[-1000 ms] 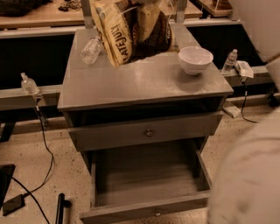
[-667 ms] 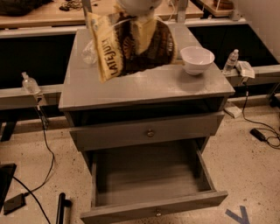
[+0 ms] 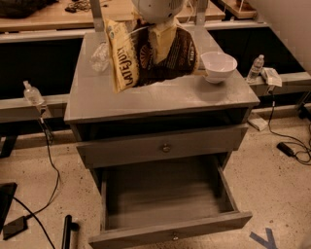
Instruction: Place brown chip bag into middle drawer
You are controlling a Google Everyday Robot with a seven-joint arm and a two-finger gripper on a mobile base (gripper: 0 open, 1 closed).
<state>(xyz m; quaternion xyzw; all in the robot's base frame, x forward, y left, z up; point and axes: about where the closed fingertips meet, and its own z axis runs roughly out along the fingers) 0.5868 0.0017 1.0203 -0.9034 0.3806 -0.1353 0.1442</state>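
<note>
Lab-type room: speckled floor with cables trailing on both sides, a blue tape mark near the lower right corner, and a wooden bench along the back. Grey cabinet top carries a white bowl on the right and a clear plastic bottle lying at the back left. Gripper is at the top of view over the rear centre of the cabinet, clamped on the top edge of the brown chip bag. The bag hangs tilted below it, low over the cabinet top; I can't tell whether its bottom edge touches the surface. Middle drawer is pulled fully out and has nothing in it, while the upper drawer front is closed. Status as I read it: pick done, drawer ready. What's left is carrying the bag forward past the front edge, lowering it into the drawer and letting go.
</note>
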